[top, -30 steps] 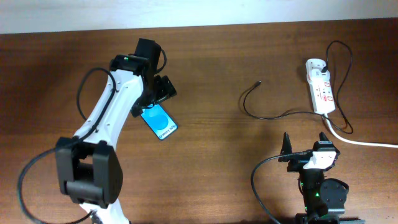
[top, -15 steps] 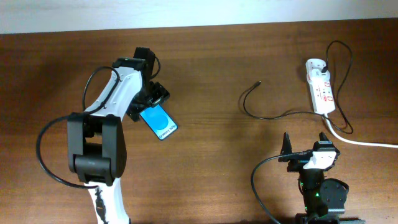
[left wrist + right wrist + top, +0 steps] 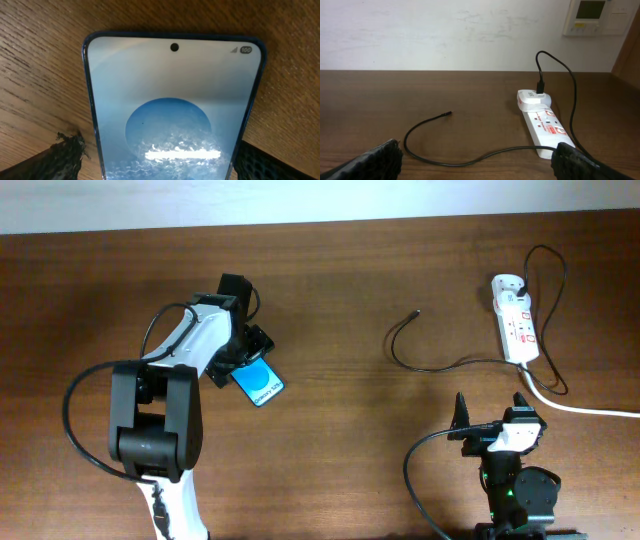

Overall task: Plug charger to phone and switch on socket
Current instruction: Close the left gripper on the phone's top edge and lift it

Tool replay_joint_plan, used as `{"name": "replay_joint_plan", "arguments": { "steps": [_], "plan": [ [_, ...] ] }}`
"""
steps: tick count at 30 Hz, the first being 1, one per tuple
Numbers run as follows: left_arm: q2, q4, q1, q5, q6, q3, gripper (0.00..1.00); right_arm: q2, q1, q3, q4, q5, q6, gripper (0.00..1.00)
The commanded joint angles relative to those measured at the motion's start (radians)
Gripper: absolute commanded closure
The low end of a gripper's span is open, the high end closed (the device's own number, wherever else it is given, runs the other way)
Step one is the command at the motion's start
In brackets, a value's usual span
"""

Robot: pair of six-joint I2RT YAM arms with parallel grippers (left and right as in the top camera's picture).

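The phone (image 3: 262,386), with its blue screen up, lies flat on the wooden table; it fills the left wrist view (image 3: 172,100). My left gripper (image 3: 240,360) is low over its upper end, open, with one finger on each side of the phone's long edges (image 3: 160,170). The charger's black cable (image 3: 400,355) loops on the table, its plug tip (image 3: 416,311) free; the tip also shows in the right wrist view (image 3: 449,114). The socket (image 3: 515,320) lies at the far right (image 3: 545,125). My right gripper (image 3: 491,408) is open and empty near the front edge (image 3: 477,167).
The charger's other end goes into an adapter (image 3: 523,283) plugged at the strip's far end. A thick white cord (image 3: 585,409) runs off to the right. The table's back edge meets a white wall (image 3: 445,30).
My left gripper has shifted down and closer over the phone, covering more of its upper end. The right arm, cable and power strip have not moved.
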Motion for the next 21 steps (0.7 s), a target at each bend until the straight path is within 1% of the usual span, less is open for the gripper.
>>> {"name": "replay_joint_plan", "arguments": {
  "steps": [1,3,4,6,8,11,13,14,15,17,18,19,21],
  "plan": [
    [0.031,-0.005,0.001,0.021,-0.016,-0.048,0.01,-0.006,0.009,-0.005,-0.004,-0.009,-0.006,0.01],
    [0.031,-0.017,0.001,0.037,-0.011,-0.048,0.01,-0.006,0.009,-0.005,-0.004,-0.009,-0.006,0.01],
    [0.031,-0.017,0.001,0.116,0.039,-0.048,0.01,-0.006,0.009,-0.005,-0.004,-0.009,-0.006,0.02],
    [0.031,-0.017,0.001,0.153,0.07,-0.048,0.01,-0.006,0.009,-0.005,-0.004,-0.009,-0.006,0.01],
    [0.031,-0.029,0.001,0.155,0.071,-0.048,0.01,-0.006,0.009,-0.005,-0.004,-0.009,-0.006,0.01],
    [0.031,-0.033,0.0,0.155,0.124,-0.048,0.01,-0.006,0.009,-0.005,-0.004,-0.009,-0.006,0.01],
    [0.031,-0.032,0.001,0.151,0.134,-0.048,0.01,-0.006,0.009,-0.005,-0.004,-0.009,-0.006,0.01],
    [0.031,-0.032,0.001,0.151,0.134,-0.048,0.04,-0.006,0.009,-0.005,-0.004,-0.009,-0.006,0.01],
    [0.031,-0.032,0.001,0.151,0.134,-0.048,0.1,-0.006,0.009,-0.005,-0.004,-0.009,-0.006,0.01],
    [0.031,-0.031,0.001,0.151,0.134,-0.048,0.17,-0.006,0.009,-0.005,-0.004,-0.009,-0.006,0.01],
    [0.031,-0.031,0.001,0.151,0.134,-0.048,0.23,-0.006,0.009,-0.005,-0.004,-0.009,-0.006,0.02],
    [0.031,-0.032,0.0,0.151,0.134,-0.048,0.27,-0.006,0.009,-0.005,-0.004,-0.009,-0.006,0.01],
    [0.031,-0.032,0.001,0.151,0.134,-0.048,0.32,-0.006,0.009,-0.005,-0.004,-0.009,-0.006,0.01]
  ]
}}
